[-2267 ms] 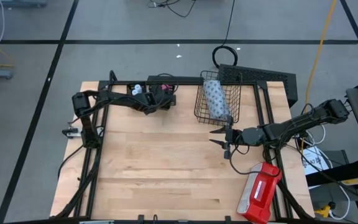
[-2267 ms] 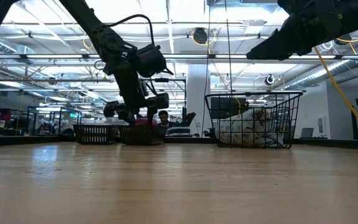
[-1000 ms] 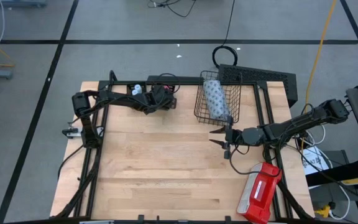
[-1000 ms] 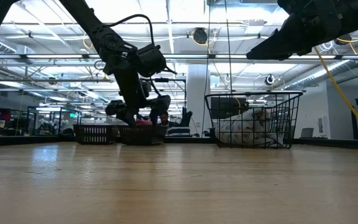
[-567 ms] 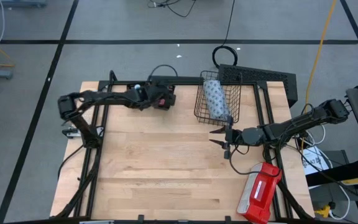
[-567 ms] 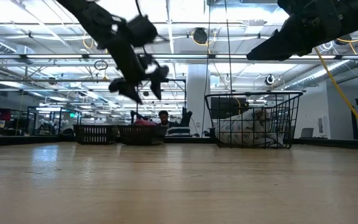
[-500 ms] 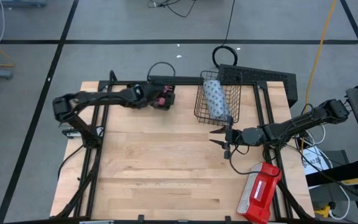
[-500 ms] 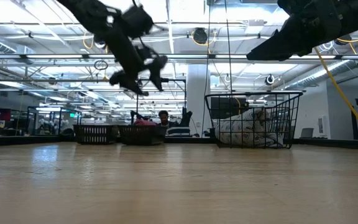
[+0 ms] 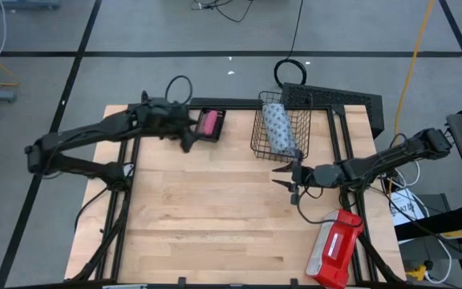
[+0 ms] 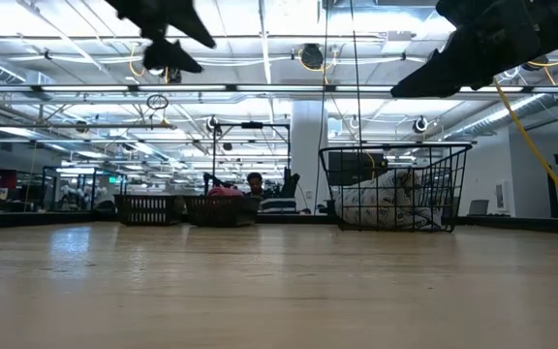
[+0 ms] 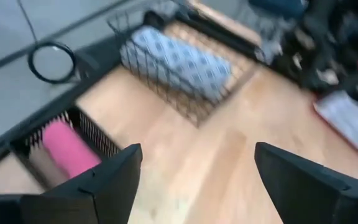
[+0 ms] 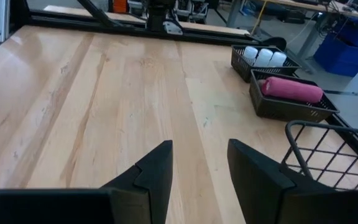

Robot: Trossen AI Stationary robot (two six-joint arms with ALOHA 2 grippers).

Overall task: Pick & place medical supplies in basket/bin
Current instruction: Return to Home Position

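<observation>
Three white vials (image 12: 264, 56) are sitting in one small black tray (image 12: 246, 66); a pink roll (image 9: 208, 124) is lying in the neighbouring tray (image 9: 220, 113). The dotted pack (image 9: 278, 127) is resting in the wire basket (image 9: 257, 132). Your left hand (image 9: 188, 137) is hovering beside the roll's tray, released; your right hand (image 9: 284, 181) is hanging over the tabletop (image 9: 207, 217) near the basket, also released.

No readable text, label, brand, number or sign in any view.

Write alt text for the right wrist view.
The right tool hangs open over the wooden table. Beyond it sit a black tray of white vials and a second tray holding a pink roll; a wire basket corner shows nearby.
</observation>
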